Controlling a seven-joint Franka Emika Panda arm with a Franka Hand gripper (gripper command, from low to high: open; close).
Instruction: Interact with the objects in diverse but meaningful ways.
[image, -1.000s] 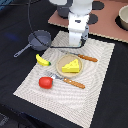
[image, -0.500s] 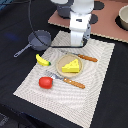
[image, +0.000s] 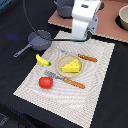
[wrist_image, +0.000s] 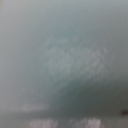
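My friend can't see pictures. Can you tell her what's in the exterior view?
A white robot arm hangs over a pale placemat where a yellow cheese wedge sits on a round tan plate. A knife and fork flank it; a banana, red ball and grey pan lie nearby.

Exterior view soft but evenly lit; wrist view wholly blurred grey.

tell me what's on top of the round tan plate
A yellow cheese wedge sits on the round tan plate, covering most of its middle; some bare plate shows to its left and behind it. Whatever lies beneath the wedge is hidden. The wrist view is a grey blur and adds nothing.
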